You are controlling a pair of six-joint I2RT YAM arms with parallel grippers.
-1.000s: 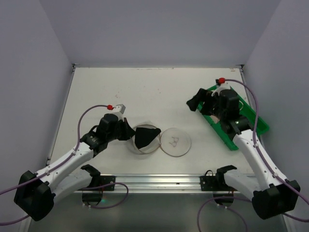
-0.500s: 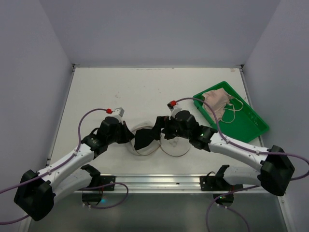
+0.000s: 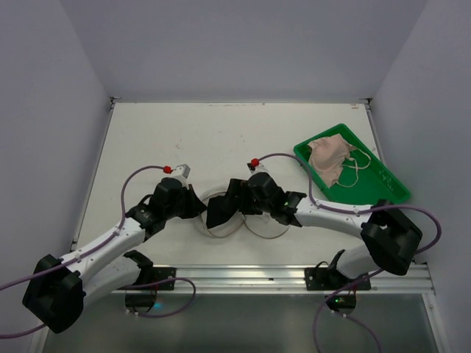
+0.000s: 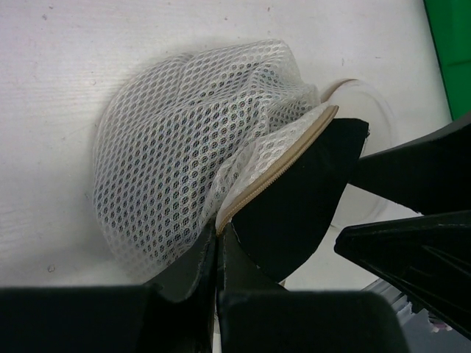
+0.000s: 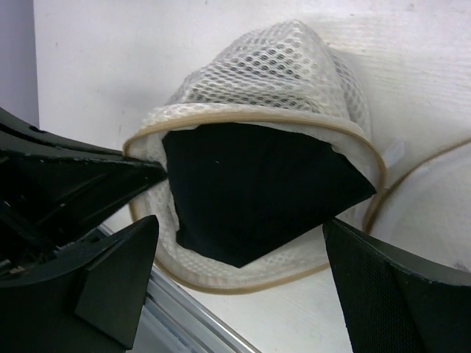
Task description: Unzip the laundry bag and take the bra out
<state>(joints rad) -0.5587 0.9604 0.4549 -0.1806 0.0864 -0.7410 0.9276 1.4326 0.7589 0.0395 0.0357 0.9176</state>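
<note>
The laundry bag (image 3: 215,194) lies open near the table's front, white mesh (image 4: 184,140) with a tan zip rim. A black fabric piece (image 5: 250,184) stands up in its mouth. The bag's flat round half (image 3: 266,229) lies just to the right. My left gripper (image 3: 200,209) is shut on the tan rim (image 4: 243,202) at the bag's left side. My right gripper (image 5: 241,220) is open, with one finger on either side of the black piece and not touching it. The pale pink bra (image 3: 329,156) lies in the green tray (image 3: 383,187) at the right.
The green tray stands at the right edge of the table, against the side wall. A metal rail (image 3: 243,273) runs along the near edge, just in front of the bag. Both arms meet over the bag.
The right arm has swung left from above the green tray to the bag, still open. The bra now shows lying in the tray. The left gripper has kept its hold.
</note>
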